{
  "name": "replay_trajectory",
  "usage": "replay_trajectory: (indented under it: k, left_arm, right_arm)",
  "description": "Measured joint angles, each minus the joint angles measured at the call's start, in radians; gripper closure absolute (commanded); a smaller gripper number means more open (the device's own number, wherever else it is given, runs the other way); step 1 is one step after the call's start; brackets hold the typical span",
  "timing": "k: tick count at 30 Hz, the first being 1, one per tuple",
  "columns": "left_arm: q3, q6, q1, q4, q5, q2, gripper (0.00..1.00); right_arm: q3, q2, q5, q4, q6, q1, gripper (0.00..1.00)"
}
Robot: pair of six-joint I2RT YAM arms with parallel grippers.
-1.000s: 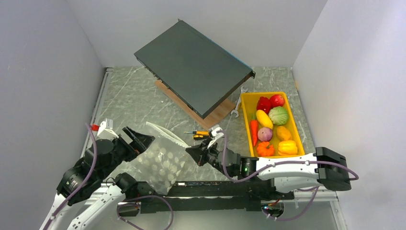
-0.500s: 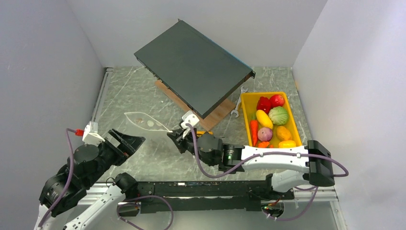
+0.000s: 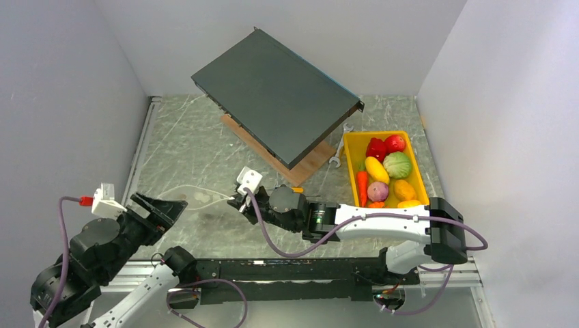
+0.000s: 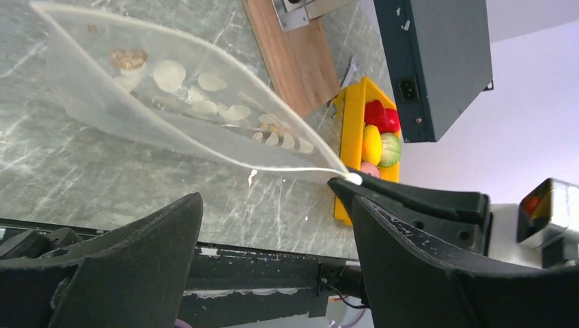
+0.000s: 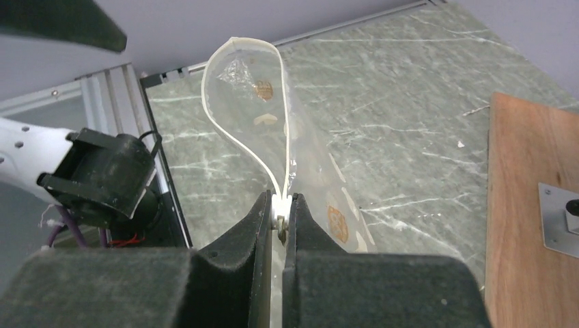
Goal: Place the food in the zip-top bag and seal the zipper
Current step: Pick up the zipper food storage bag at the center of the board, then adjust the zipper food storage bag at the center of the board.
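The clear dotted zip-top bag (image 3: 198,197) hangs edge-on just above the table, empty, with its mouth open in a loop (image 5: 273,123). My right gripper (image 3: 239,202) is shut on one end of the whitish zipper (image 5: 225,116), pinched between its fingertips (image 5: 281,208). My left gripper (image 3: 162,208) is open and empty, a little left of and below the bag (image 4: 171,102); its fingers (image 4: 123,266) stand wide apart. The food (image 3: 386,171) lies in the yellow tray: red pepper (image 3: 375,147), cabbage (image 3: 397,165), carrot (image 3: 362,186).
The yellow tray (image 3: 350,164) stands at the right. A dark flat slab (image 3: 273,96) rests tilted on a wooden board (image 3: 311,164) at the back centre. A wrench (image 3: 334,160) lies beside the tray. White walls close in both sides.
My right gripper has carried the bag to the left and farther out, and the bag has turned edge-on. My left arm has drawn back to the left, clear of the bag.
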Motion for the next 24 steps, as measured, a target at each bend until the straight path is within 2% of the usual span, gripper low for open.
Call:
replay_trajectory:
  k: [7,12,18,21,24]
  left_arm:
    - [0.085,-0.047,0.0,-0.023,-0.035,0.15,0.21]
    - [0.012,-0.171,0.0,-0.003,-0.016,0.174,0.41]
    - [-0.22,-0.433,0.0,0.005,-0.014,0.0,0.29]
    - [-0.301,-0.549,0.0,0.018,-0.013,-0.066,0.28]
    - [-0.32,-0.622,0.0,0.034,-0.014,-0.068,0.28]
  right_arm:
    - [0.007,0.012,-0.046,-0.019,-0.013,0.005,1.0]
    - [0.008,0.012,-0.026,-0.019,-0.006,0.006,1.0]
    - [0.008,0.012,-0.016,-0.007,0.021,0.005,1.0]
    - [0.008,0.012,-0.016,-0.007,0.028,0.005,1.0]
    - [0.008,0.012,-0.017,-0.007,0.03,0.006,1.0]
